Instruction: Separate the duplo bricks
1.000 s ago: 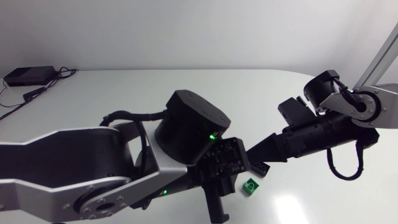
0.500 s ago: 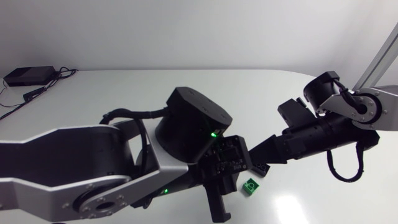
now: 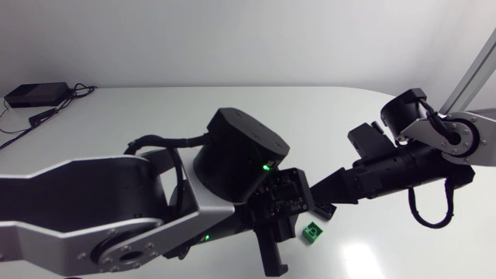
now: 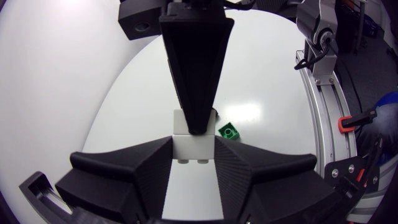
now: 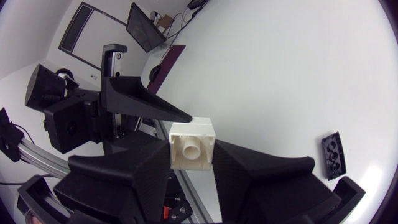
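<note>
A white duplo brick [image 4: 193, 151] is pinched between the fingers of my left gripper [image 4: 191, 142], which is shut on it. My right gripper [image 5: 191, 149] is shut on a second white brick [image 5: 191, 144], joined to the first, from the opposite side, and its hollow underside faces that camera. In the left wrist view one right fingertip [image 4: 196, 118] presses on the second brick. In the head view the two grippers meet at mid-table, left [image 3: 288, 194] against right [image 3: 314, 190], and they hide the white bricks. A green brick [image 3: 311, 232] and a black brick [image 3: 325, 209] lie loose on the table just beside them.
The white table [image 3: 155, 116] stretches to the back and left. A black box with cables [image 3: 35, 94] sits at the far left corner. My left arm's bulky links [image 3: 116, 209] cover the near left part of the table.
My right arm's wrist joint has shifted very slightly to the right. The left arm and the loose green and black bricks have not moved.
</note>
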Controlling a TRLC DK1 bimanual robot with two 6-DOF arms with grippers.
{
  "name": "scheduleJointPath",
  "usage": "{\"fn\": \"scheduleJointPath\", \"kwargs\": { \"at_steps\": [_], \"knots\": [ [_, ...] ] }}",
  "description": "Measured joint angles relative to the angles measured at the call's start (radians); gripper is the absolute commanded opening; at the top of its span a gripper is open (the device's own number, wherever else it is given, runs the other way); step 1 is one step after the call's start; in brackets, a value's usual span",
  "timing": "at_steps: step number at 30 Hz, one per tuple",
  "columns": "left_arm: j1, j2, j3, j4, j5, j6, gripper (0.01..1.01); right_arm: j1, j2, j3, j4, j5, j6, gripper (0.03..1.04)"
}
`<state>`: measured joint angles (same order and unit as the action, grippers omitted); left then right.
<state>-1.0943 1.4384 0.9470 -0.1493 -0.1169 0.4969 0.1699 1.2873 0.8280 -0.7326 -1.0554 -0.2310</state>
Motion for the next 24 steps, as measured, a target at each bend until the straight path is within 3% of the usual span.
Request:
{"fn": "scheduleJointPath", "kwargs": {
  "at_steps": [24],
  "knots": [
    [-0.009,0.000,-0.007,-0.007,0.000,0.019,0.302,0.003,-0.009,0.008,-0.032,0.040,-0.009,0.32]
  ]
}}
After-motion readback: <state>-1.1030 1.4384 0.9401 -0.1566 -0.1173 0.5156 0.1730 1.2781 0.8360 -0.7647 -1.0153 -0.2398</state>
